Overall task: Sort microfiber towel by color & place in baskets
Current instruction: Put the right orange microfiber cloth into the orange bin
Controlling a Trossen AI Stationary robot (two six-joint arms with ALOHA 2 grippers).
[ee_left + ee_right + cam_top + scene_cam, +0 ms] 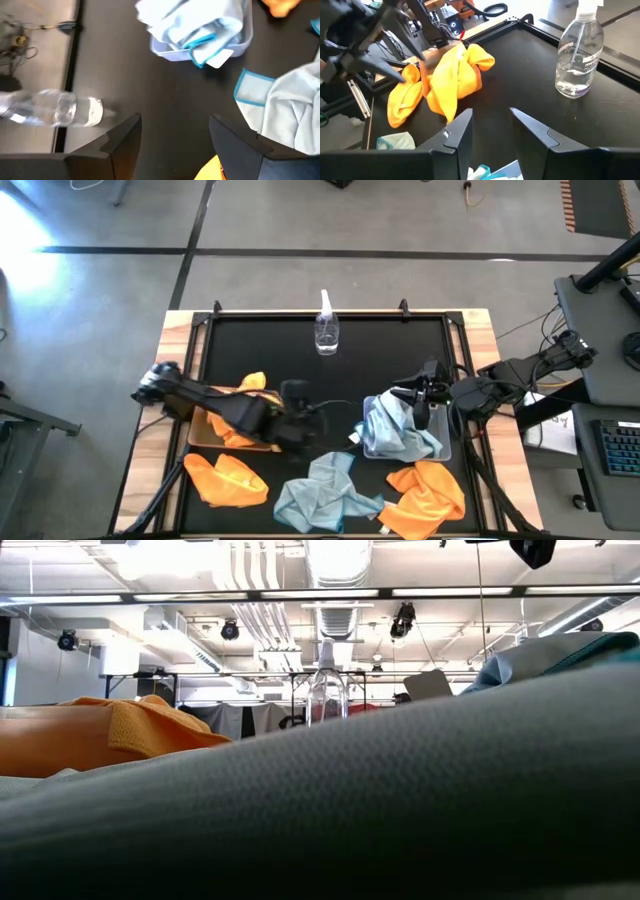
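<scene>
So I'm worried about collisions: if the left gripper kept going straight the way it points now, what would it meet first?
Probably nothing right away: between the open left gripper fingers lies bare black table. Farther along that line sits the clear plastic basket holding a blue-grey towel. That looks first, though depth is unclear.

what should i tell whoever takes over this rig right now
Left tool: open, empty, hovering over the mat between the two baskets.
Right tool: open, empty, over the clear plastic basket.
Sorted: one orange towel in the cardboard basket on the left; one blue-grey towel in the clear plastic basket.
Left to do: loose orange towel at front left, loose blue-grey towel at front centre, loose orange towel at front right.
Spray bottle stands at the back of the mat; not part of the sort.
</scene>
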